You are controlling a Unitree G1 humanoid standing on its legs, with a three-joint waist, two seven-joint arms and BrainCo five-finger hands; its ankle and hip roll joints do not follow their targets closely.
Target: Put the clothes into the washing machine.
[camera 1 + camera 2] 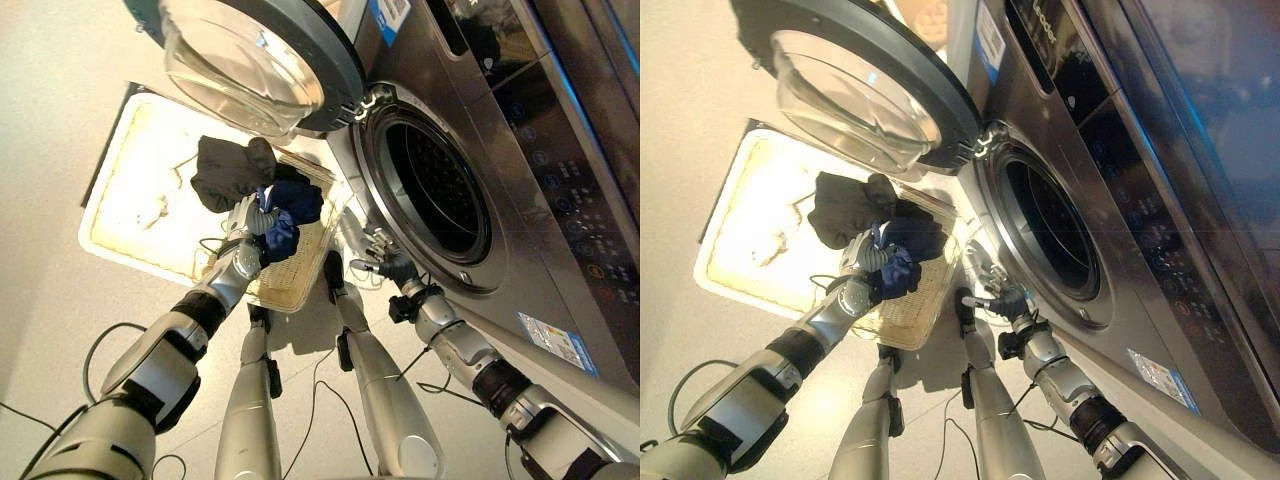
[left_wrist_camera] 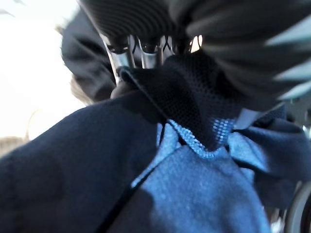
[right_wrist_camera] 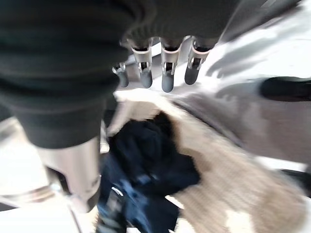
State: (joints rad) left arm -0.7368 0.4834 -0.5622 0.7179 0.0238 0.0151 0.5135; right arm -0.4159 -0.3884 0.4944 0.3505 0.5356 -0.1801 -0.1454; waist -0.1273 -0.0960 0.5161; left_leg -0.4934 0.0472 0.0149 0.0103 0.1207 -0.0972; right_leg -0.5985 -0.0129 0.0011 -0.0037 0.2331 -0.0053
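Beneath the left hand: we see the blue garment [image 1: 285, 218] bunched in the wicker basket [image 1: 296, 283], with the left hand [image 1: 248, 222] lying directly on top of it.
Left hand, state: we read its fingers [image 2: 127, 57] as curled into the blue garment; in the left wrist view the cloth rises between fingers and thumb, so we take it as pinched.
Blue garment, extent: from the left hand it spreads toward the washing machine [image 1: 520, 150], and a lighter blue fold hangs just under the palm.
Dark garment: we find the dark garment [image 1: 226, 168] just beyond the fingertips of the left hand, lying inside the basket near its far rim and touching the blue garment.
Basket: it sits under the left hand, with its sunlit part [image 1: 125, 200] on the hand's outer side and the machine on its inner side.
Right hand, place: we see the right hand [image 1: 1007, 298] well apart from the left, low in front of the drum opening [image 1: 435, 188] and near its lower rim.
Right hand, state: its fingers [image 3: 167, 70] hang straight and slightly spread, holding nothing.
Right hand to clothes: in the right wrist view the blue garment lies below and beyond its fingertips, untouched.
Door: we note the round glass door [image 1: 250, 60] swung wide, above the basket and beyond both hands.
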